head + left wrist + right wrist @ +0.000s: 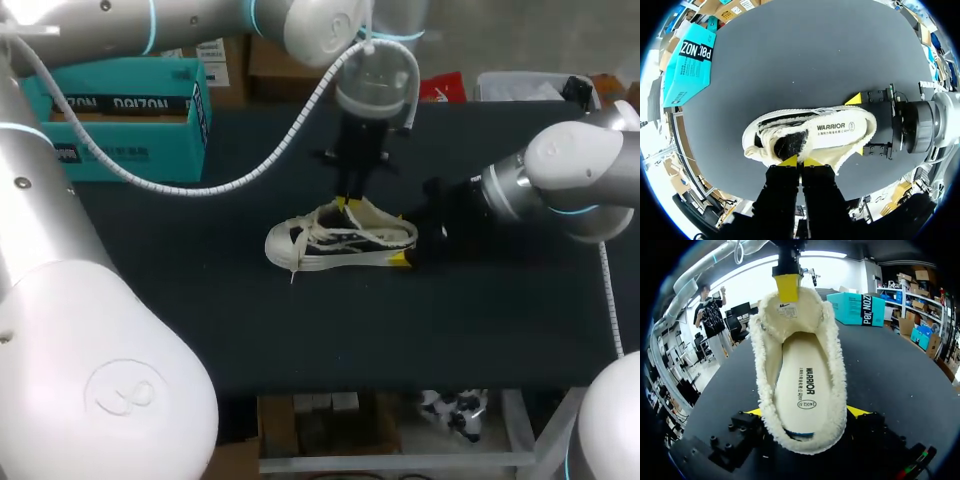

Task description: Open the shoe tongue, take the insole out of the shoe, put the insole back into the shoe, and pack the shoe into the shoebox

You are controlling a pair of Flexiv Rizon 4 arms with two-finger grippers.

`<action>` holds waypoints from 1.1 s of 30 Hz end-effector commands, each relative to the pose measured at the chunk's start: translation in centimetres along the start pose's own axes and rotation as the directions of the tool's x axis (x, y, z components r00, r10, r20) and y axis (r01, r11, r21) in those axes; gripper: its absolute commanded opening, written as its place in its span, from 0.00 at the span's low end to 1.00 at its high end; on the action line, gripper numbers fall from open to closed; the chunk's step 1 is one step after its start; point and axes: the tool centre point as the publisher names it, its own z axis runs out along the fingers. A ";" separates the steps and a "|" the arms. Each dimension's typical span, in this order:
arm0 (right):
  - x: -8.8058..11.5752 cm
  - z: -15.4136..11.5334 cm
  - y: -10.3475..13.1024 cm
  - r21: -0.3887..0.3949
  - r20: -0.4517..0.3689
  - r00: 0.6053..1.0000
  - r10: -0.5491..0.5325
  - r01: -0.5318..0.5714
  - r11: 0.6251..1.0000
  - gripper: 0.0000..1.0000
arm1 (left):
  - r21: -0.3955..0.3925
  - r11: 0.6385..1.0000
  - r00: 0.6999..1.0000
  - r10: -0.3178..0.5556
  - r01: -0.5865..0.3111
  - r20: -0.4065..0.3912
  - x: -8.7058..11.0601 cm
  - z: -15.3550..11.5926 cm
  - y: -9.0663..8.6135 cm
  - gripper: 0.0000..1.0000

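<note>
Since the yellow tips of the left gripper (801, 161) are seen pressed together on the edge of the tongue (790, 307), that gripper is judged clamped on the tongue, which is lifted back from the opening. The right gripper (806, 411) is set across the heel with one fingertip against each side, so it is taken as closed on the shoe (340, 240), pinning it to the table (300, 330). In the head view the shoe is found at the middle of the frame, resting on its sole, toe to the left and heel to the right. The left arm comes down on it from the upper left, and the right arm is brought in from the right edge. The opening is spread wide and the insole (802, 380) is seen lying flat inside, with no edge raised as far as can be told. The shoebox (120, 110) is placed at the upper left of the head view, well apart from the shoe, and its inside is hardly shown. Progress is judged early. The tongue-opening step looks done or nearly done. The insole is not yet lifted out, so removal, reinsertion and packing into the shoebox are all taken as left.
</note>
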 end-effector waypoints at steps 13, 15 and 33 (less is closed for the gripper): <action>-0.4 0.8 -0.5 -0.002 0.001 1.000 -0.001 0.001 1.000 0.00 | 0.094 0.995 0.945 -0.007 0.039 -0.326 -8.5 1.5 1.1 0.00; -0.4 0.8 -0.5 -0.002 0.001 1.000 -0.001 0.001 1.000 0.00 | 0.082 0.996 0.944 -0.006 0.035 -0.329 -8.8 2.1 0.7 0.00; -0.4 0.8 -0.5 -0.002 0.001 1.000 -0.001 0.001 1.000 0.00 | 0.142 0.987 0.930 0.124 -0.079 -0.347 -9.9 0.0 1.4 0.44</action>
